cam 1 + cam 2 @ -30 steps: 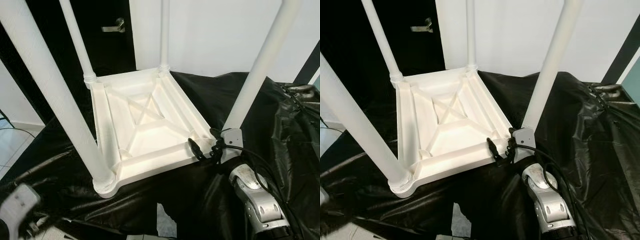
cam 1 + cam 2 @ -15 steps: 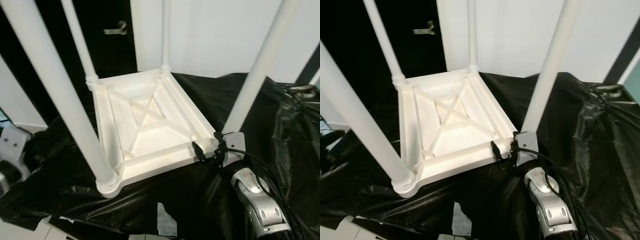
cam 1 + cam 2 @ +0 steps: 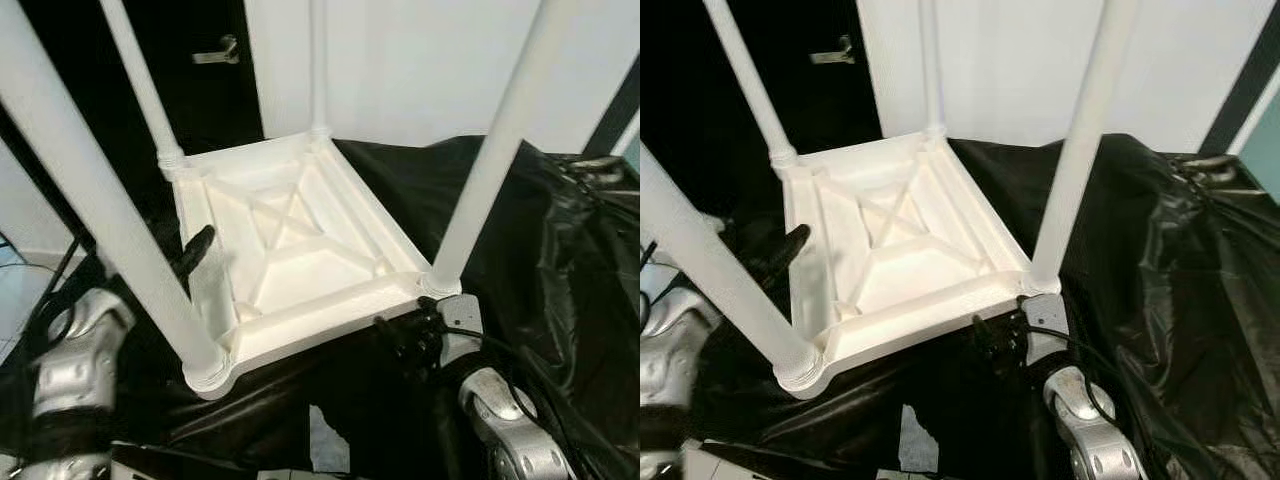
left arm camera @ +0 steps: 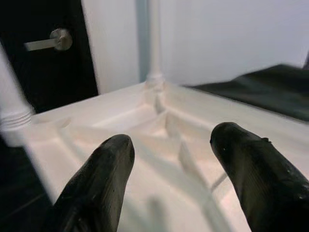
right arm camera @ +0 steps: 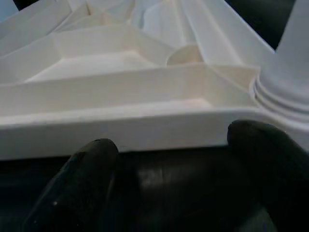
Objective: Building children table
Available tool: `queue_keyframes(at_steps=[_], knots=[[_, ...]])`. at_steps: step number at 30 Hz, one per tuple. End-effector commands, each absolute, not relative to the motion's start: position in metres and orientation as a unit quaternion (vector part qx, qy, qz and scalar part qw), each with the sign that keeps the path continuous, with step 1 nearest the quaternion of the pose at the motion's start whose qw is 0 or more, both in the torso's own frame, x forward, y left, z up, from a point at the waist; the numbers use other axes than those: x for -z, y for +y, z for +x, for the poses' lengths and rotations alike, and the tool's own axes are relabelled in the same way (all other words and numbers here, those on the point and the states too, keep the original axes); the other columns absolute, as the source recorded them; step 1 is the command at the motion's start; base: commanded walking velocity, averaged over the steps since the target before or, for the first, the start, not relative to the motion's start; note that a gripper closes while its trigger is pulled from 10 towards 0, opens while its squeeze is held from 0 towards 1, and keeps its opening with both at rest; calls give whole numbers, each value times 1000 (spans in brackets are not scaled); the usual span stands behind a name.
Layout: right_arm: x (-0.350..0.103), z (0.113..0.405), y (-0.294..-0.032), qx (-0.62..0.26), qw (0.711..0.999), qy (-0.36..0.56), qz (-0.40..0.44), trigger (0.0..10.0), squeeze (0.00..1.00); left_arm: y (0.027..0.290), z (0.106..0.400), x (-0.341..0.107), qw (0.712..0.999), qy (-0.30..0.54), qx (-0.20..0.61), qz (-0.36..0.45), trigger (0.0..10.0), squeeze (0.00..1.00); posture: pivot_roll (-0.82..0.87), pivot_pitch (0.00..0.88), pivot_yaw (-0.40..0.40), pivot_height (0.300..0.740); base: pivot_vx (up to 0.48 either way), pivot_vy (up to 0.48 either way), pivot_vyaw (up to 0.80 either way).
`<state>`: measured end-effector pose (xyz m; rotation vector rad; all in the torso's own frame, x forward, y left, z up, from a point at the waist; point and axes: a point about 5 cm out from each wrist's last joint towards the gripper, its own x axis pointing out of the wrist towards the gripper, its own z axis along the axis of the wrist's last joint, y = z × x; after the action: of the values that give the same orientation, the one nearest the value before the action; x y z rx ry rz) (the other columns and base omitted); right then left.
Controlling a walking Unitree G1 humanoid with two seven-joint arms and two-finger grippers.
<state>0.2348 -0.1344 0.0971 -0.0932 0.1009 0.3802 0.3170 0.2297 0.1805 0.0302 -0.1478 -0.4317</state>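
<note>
Black sheet point(image 3: 560, 250): I see crinkled black plastic draped over the whole work surface, with everything resting on it.
Wall point(image 3: 420, 60): white, behind the scene.
Door point(image 3: 200, 90): dark, at the back left, with a metal handle point(image 3: 215, 54).
Table point(image 3: 290, 250): I have the white plastic children's table lying upside down on the black sheet, its ribbed underside facing up with a cross-shaped brace in the middle.
Legs: four white round legs stand up from the corners. The near left leg point(image 3: 110, 230) and near right leg point(image 3: 490, 170) run up out of my head views; the far left leg point(image 3: 140, 85) and far right leg point(image 3: 318, 65) stand by the door and wall.
Left arm point(image 3: 75, 360): silver, raised at the left of the table.
Right arm point(image 3: 505, 435): silver, low at the near right, with black cable along it.
Left gripper point(image 4: 171, 159): I read it at the table's left rim, pointing across the underside; jaws spread wide, holding nothing.
Right gripper point(image 5: 174, 164): just below the table's near edge, next to the near right leg's socket; jaws wide apart, nothing between them but the black sheet, and I cannot tell if the fingertips touch the rim.
</note>
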Motion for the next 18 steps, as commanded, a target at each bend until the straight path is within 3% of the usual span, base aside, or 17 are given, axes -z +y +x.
queue_keyframes(at_steps=[1, 8, 18], knots=[[-99, 234, -132, -192, 980, 51, -33, 10000, 0, 226, 319, -174, 974, -66, 216, 15, 10000, 0, 27, 0, 41, 740, 0, 0, 0], [-92, 233, -134, -166, 983, 77, -15, 10000, 0, 192, 326, -173, 959, -80, 273, 3, 10000, 0, 21, 0, 38, 740, 0, 0, 0], [-94, 251, -134, -94, 993, 75, 7, 10000, 0, 152, 308, -167, 929, -93, 357, 14, 10000, 0, 44, 0, 25, 740, 0, 0, 0]])
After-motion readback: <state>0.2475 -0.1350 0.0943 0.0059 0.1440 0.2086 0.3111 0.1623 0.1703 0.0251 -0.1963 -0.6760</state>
